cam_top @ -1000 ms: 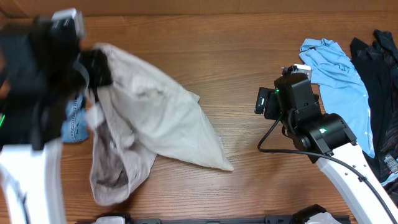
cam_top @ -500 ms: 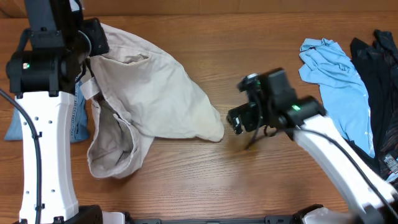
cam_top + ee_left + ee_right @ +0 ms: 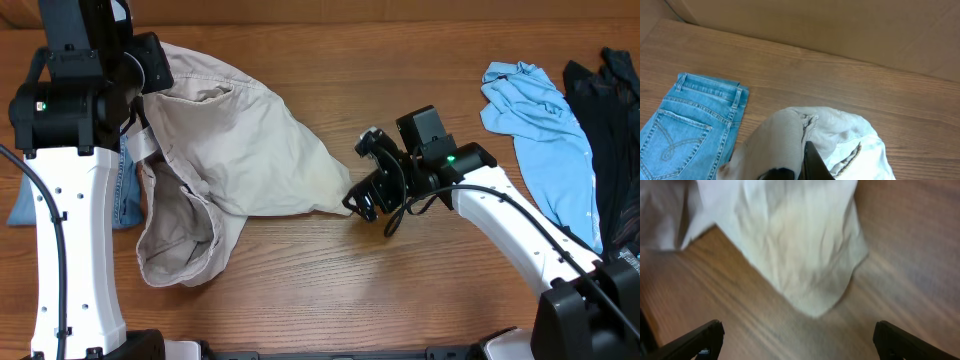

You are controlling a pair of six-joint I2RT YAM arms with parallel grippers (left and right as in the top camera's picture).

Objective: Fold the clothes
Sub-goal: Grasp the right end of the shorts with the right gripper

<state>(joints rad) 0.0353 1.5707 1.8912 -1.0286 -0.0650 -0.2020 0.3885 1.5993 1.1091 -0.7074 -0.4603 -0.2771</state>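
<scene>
We get soft, even light from overhead, with only thin shadows along the shorts (image 3: 250, 160) toward 6 o'clock. Our right wrist view is smeared with motion blur throughout; the left wrist view is crisp except at 6 o'clock.

The pale beige cotton shorts (image 3: 250, 160) hung from our left claw over the wooden table's (image 3: 400, 300) left half, the blue denim jeans (image 3: 687, 125) just left of them. The light blue shirt (image 3: 535, 115) lay far right, beside a dark garment (image 3: 610, 120).

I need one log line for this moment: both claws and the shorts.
left claw: shut on shorts | right claw: open, at shorts' right corner, not gripping | shorts: crumpled, not yet folded
</scene>
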